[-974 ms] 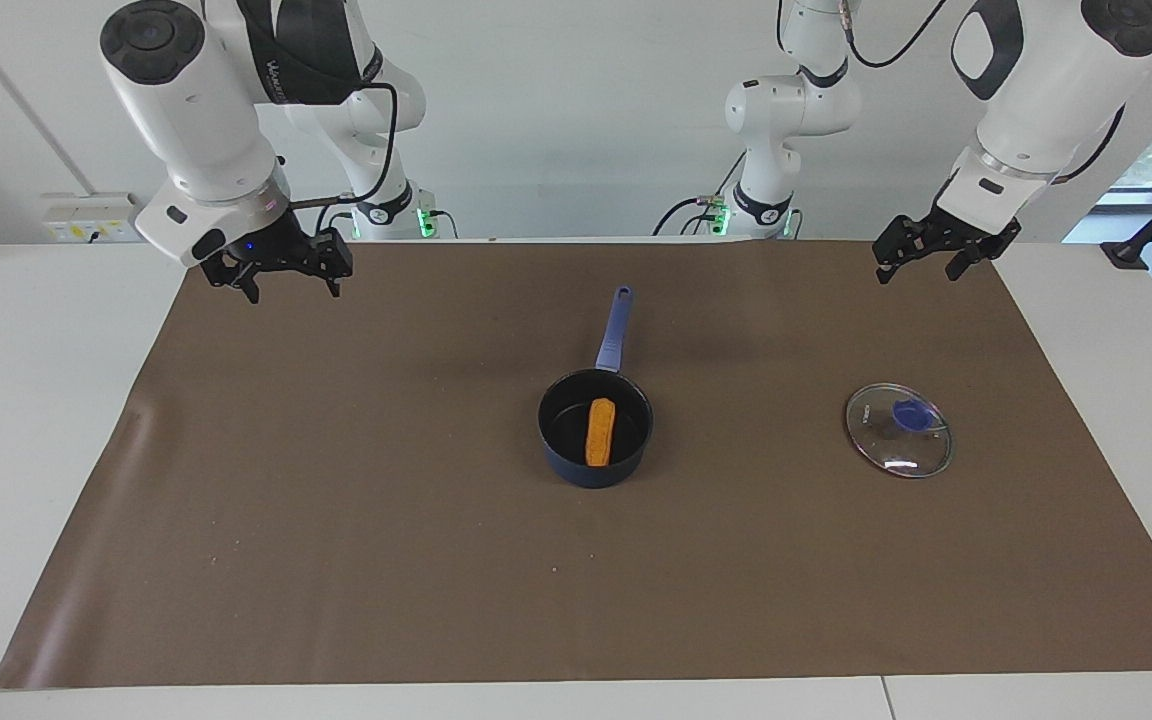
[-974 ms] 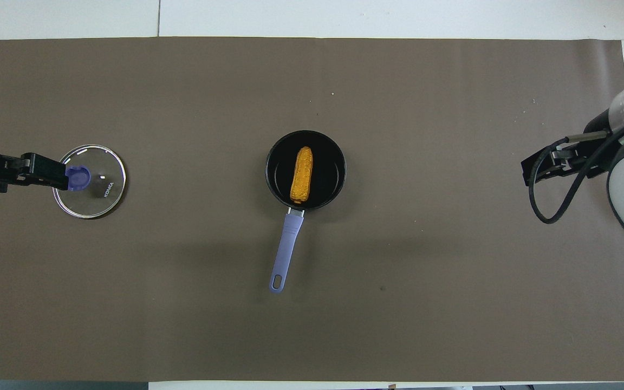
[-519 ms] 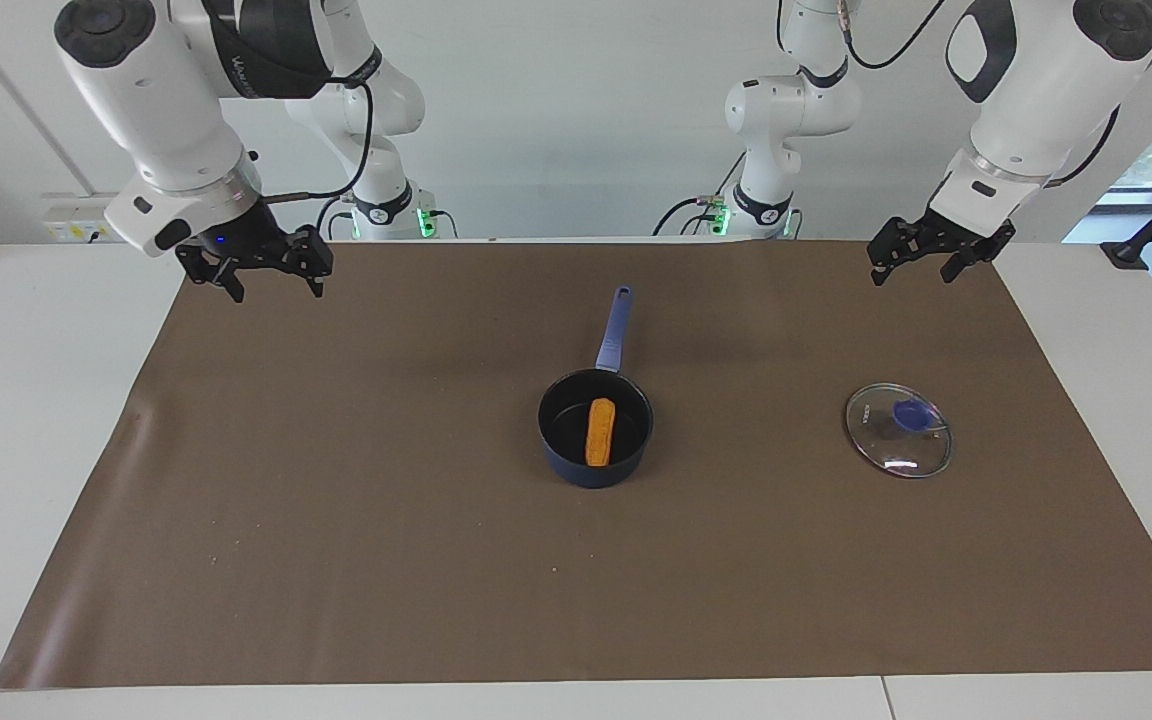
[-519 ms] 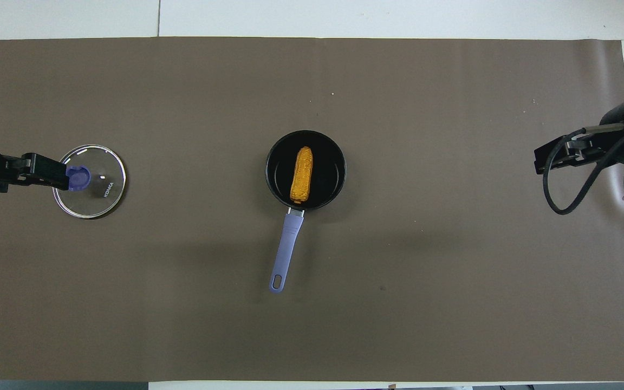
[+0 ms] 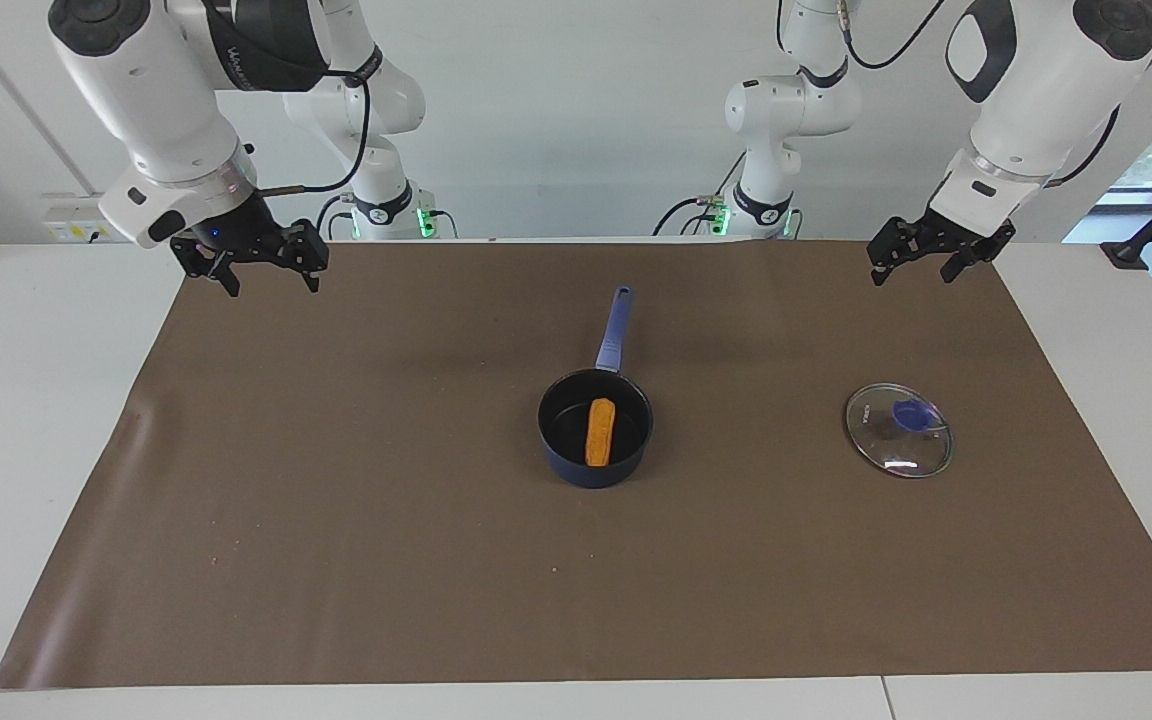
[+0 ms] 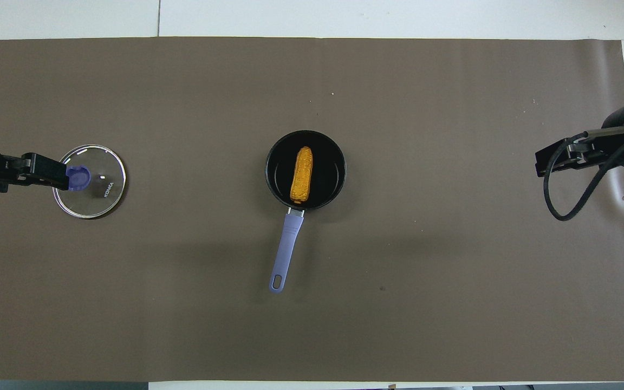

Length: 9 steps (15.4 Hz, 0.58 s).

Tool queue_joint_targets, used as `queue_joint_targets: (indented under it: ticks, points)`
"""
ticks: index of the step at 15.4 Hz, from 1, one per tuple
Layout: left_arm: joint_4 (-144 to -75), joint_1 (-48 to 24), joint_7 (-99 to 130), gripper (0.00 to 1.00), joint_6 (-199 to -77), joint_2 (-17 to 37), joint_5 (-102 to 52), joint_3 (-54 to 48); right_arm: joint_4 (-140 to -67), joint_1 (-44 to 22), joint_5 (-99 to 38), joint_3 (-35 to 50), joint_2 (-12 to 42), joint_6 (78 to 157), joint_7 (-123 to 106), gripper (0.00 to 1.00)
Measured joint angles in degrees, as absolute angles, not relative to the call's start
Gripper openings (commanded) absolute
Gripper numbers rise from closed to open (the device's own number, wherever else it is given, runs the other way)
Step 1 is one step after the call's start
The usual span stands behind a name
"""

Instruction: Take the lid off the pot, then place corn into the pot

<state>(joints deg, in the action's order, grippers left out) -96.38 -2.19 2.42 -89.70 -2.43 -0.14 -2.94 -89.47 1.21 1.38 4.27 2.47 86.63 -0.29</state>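
Both grippers spread, empty | right gripper point(image 5: 258, 267) retreats to its table end; left gripper point(image 5: 926, 254) waits | corn point(image 5: 599, 432) in pot point(image 5: 595, 427), lid point(image 5: 898, 430) off: done

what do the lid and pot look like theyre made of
Lid: clear glass by the look, since the brown mat shows through it, with a thin shiny metal rim and a likely plastic blue knob. Pot: probably coated metal, dark navy outside, black and slightly glossy inside.
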Motion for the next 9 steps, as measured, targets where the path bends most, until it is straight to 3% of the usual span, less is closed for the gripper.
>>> queue_joint_targets:
  ticks: [9]
  points:
    - [-96.38, -2.20, 2.48, 1.00, -89.70, -2.43, -0.22, -2.94, -89.65, 0.36, 1.38, 2.06, 2.26, 86.09, -0.29, 1.00]
